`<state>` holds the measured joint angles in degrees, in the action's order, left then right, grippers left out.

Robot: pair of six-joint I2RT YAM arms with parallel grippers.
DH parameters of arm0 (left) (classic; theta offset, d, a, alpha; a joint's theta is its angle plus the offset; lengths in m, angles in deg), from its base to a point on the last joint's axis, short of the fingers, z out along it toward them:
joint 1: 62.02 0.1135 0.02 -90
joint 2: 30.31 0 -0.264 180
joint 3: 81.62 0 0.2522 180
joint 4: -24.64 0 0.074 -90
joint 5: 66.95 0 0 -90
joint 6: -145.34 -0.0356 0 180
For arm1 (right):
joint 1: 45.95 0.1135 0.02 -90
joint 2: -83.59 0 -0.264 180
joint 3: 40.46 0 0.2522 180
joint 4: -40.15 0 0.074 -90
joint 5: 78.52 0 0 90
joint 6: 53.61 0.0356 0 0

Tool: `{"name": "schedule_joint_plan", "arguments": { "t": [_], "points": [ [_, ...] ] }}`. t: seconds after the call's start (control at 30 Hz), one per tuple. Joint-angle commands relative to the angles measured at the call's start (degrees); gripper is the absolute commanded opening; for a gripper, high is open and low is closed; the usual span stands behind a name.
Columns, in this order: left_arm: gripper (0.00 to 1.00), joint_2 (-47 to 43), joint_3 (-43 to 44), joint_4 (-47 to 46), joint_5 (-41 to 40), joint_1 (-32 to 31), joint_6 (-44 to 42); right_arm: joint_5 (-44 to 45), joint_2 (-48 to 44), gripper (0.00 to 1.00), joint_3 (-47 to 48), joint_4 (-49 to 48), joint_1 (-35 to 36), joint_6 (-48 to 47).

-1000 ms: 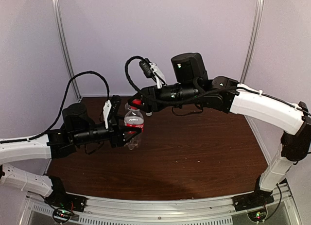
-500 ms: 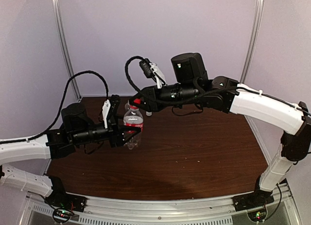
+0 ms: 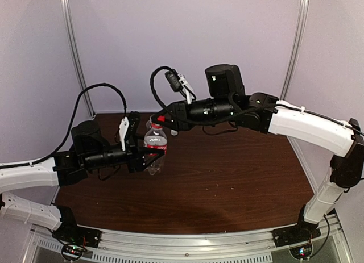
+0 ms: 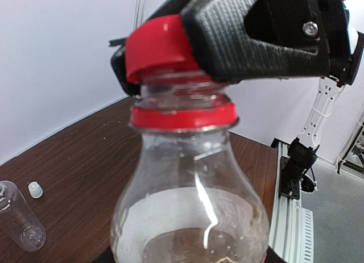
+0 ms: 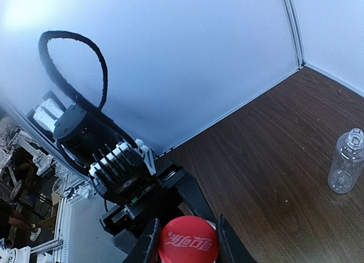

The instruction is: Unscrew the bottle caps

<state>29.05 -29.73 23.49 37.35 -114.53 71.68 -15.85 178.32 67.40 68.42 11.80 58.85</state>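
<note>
Two sets of fingers share one upright bottle (image 3: 156, 139) over the left of the desk (image 3: 227, 178). The left fingers (image 3: 143, 158) clasp its body from 9 o'clock. The right fingers (image 4: 256, 36), reaching in from 3 o'clock, are clenched on the red cap (image 4: 162, 47). Bare neck shows under the cap, so it looks nearly free, and the way off is straight up the bottle's long axis.

Soft even light; red cap (image 4: 160, 47) blurred.
</note>
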Motion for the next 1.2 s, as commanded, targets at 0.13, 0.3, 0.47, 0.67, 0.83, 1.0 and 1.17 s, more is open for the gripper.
{"name": "schedule_joint_plan", "arguments": {
  "t": [0.13, 0.3, 0.47, 0.67, 0.83, 1.0, 1.17],
  "points": [
    [0.30, -2.44, -1.57, -8.64, 13.53, -0.05, 0.54, -14.83, -3.11, 0.14, -2.01, -5.48, -2.93, -8.36],
    [0.30, -2.19, -2.61, -14.01, 23.60, -0.05, 2.56, -23.77, -3.27, 0.14, -2.05, -6.43, -4.22, -13.07],
    [0.30, -1.92, -2.71, -15.46, 27.52, 0.00, 3.06, -29.75, -3.27, 0.17, -1.96, -6.38, -4.80, -16.20],
    [0.30, -1.48, -2.27, -15.76, 29.15, -0.04, 3.16, -30.09, -3.57, 0.17, -1.76, -5.98, -5.48, -16.29],
    [0.30, -2.96, -2.27, -11.40, 24.47, -0.04, 1.42, -21.22, -5.57, 0.18, -2.92, -4.05, -7.03, -15.91],
    [0.30, -6.45, -1.07, -0.52, 6.19, -0.03, -1.18, 4.29, -8.42, 0.19, -7.42, 1.09, -7.70, -17.14],
    [0.30, -7.67, -1.28, 3.06, -2.85, -0.04, -2.00, 19.73, -9.31, 0.18, -16.25, -1.74, -8.54, -17.77]
  ]
}}
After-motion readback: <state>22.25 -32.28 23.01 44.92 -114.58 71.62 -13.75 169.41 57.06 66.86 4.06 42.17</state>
